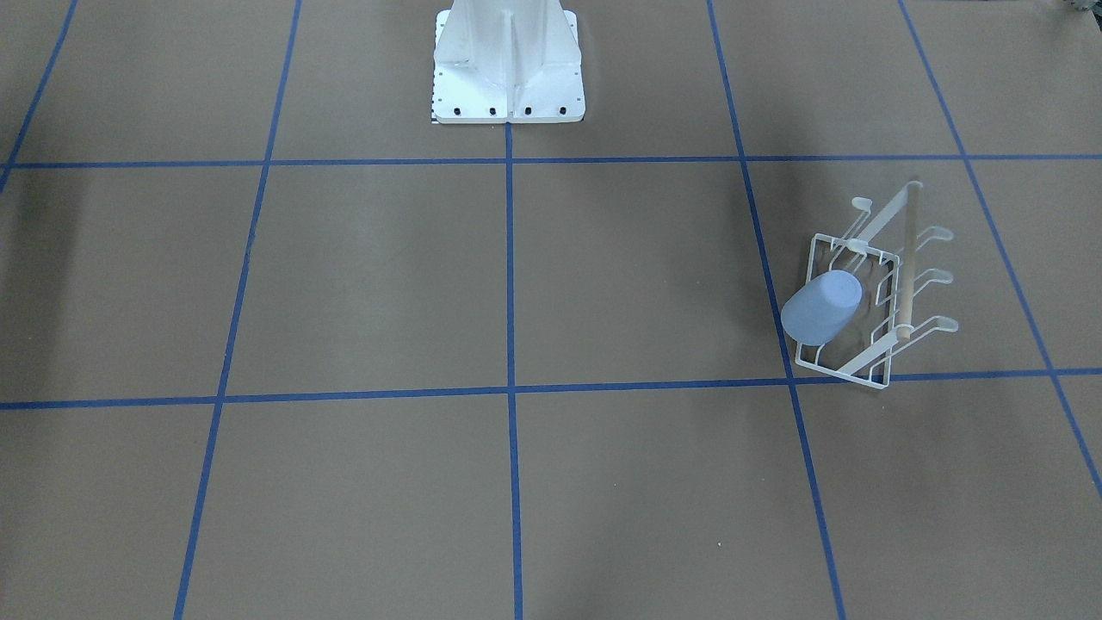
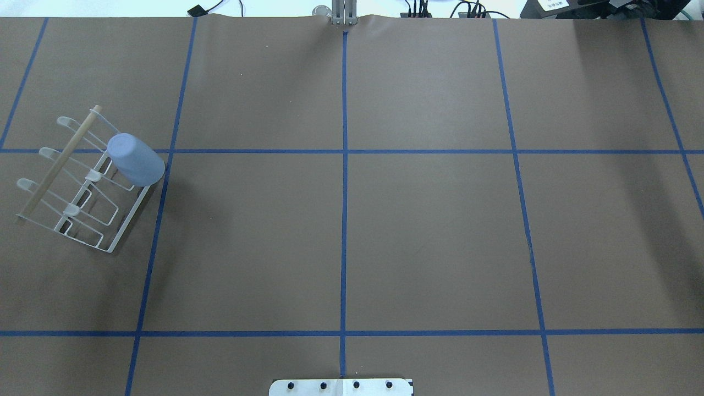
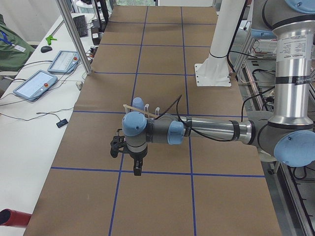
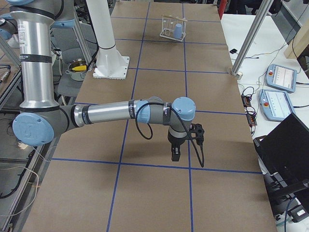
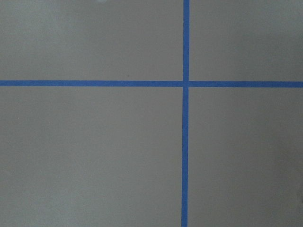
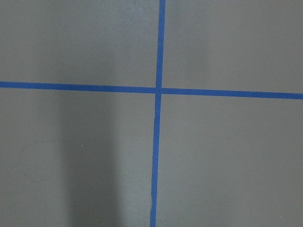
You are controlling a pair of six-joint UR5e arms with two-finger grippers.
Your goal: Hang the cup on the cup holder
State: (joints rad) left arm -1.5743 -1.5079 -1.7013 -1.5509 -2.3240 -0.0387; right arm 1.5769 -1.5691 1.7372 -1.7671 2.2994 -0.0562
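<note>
The pale blue-grey cup (image 1: pixel 820 307) sits upside down and tilted over a prong of the white wire cup holder (image 1: pixel 906 267), at its side away from the wooden dowel. Both show in the overhead view, cup (image 2: pixel 136 159) and cup holder (image 2: pixel 58 165), at the table's left, and far off in the right-side view, cup (image 4: pixel 178 30). My left gripper (image 3: pixel 137 168) hangs over the table short of the rack, apart from it. My right gripper (image 4: pixel 175 154) hangs over the other end. Both show only in the side views, so I cannot tell whether they are open or shut. Both wrist views show only brown table and blue tape.
The brown table (image 2: pixel 429 231) carries a grid of blue tape lines. The white robot pedestal (image 1: pixel 508 69) stands at the robot's edge. Metal poles (image 3: pixel 74 34) and tablets (image 3: pixel 34 83) stand on the white side bench beyond the far edge.
</note>
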